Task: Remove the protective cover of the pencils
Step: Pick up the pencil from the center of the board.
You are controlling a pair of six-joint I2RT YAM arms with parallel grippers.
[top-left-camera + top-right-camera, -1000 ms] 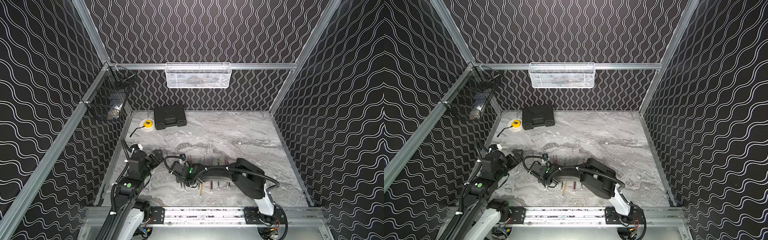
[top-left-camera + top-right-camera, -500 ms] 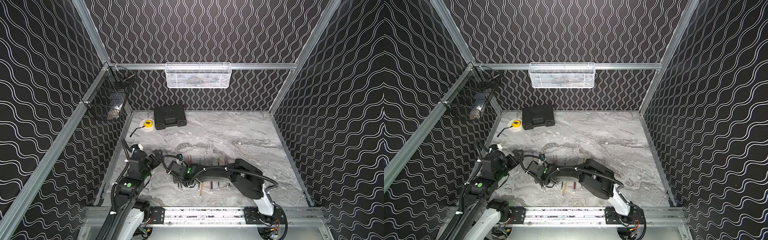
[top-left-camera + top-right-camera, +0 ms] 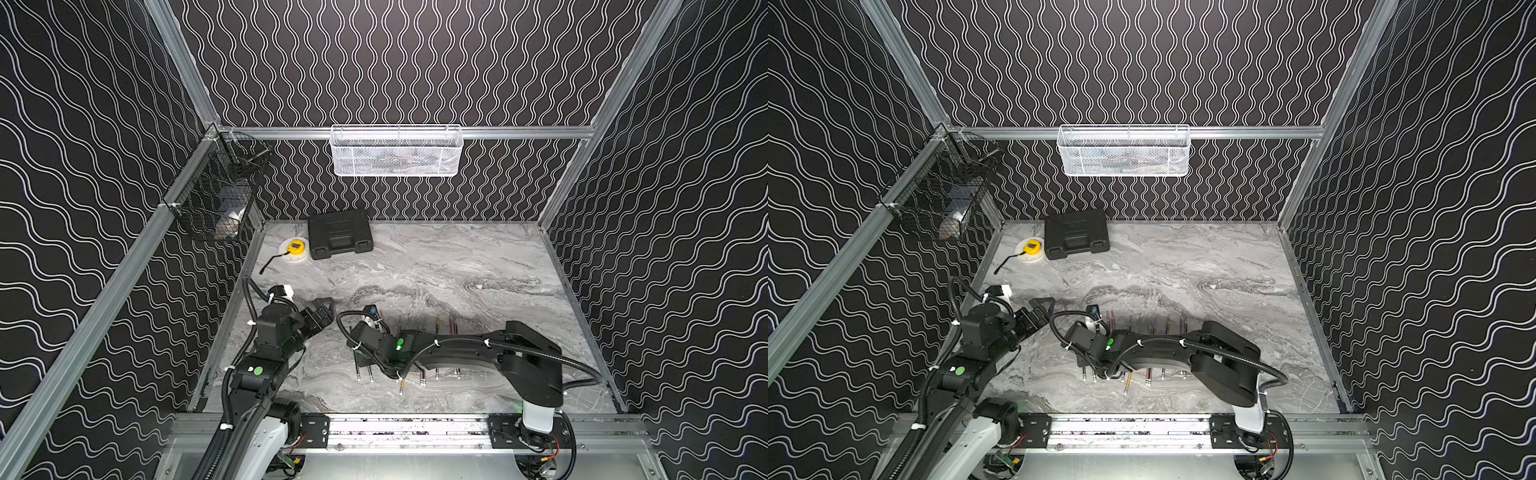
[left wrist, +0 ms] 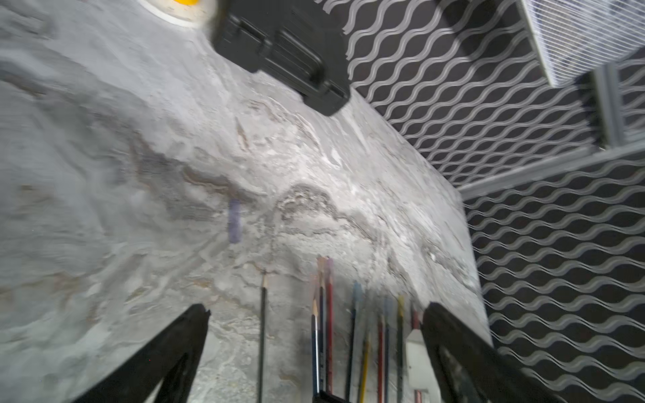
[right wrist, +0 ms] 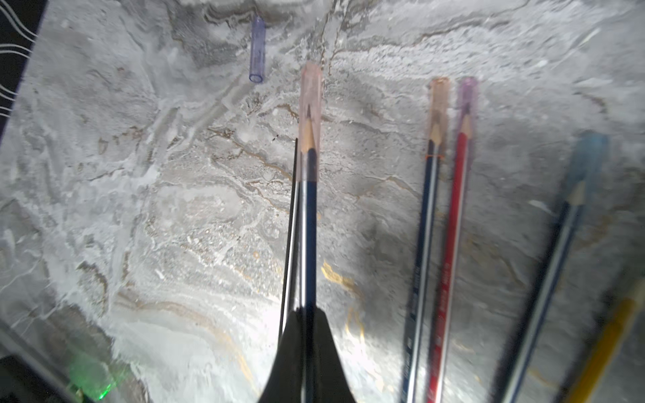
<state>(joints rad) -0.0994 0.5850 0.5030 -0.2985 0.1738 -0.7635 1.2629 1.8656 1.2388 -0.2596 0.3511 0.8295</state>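
Right hand (image 5: 303,315): closed tight on the shaft of a dark blue pencil (image 5: 309,226), with a pale pink see-through cap (image 5: 310,90) seated over the sharpened tip.

Left hand (image 4: 316,308): jaws spread wide, nothing between them, held above the table near its left side and aimed toward the pencil row.

Grey marble-patterned table (image 3: 457,266): bearing everything listed below except the two baskets.

White wire-mesh basket (image 3: 397,151): hung on the rail of the back wall.

Black wire basket (image 3: 216,195): hung on the left wall rail, near the back corner.

Black plastic carry case (image 3: 340,233): at the back left of the table, close to the back wall.

Round white-and-yellow tape measure (image 3: 295,248): just beside the case, on its left.

Long thin pencils (image 3: 419,374): lying side by side at front centre, partly under the right arm (image 3: 457,349), silver end pieces toward the front rail. In the right wrist view:
- a dark one under an orange cap (image 5: 438,101), just beside a red one under a purple cap (image 5: 467,97)
- farther off, a blue-striped one under a light blue cap (image 5: 590,157)
- a yellow one at the edge, blurred

Small clear violet tube (image 5: 257,52): lying alone on the table past the tips, apart from every pencil.
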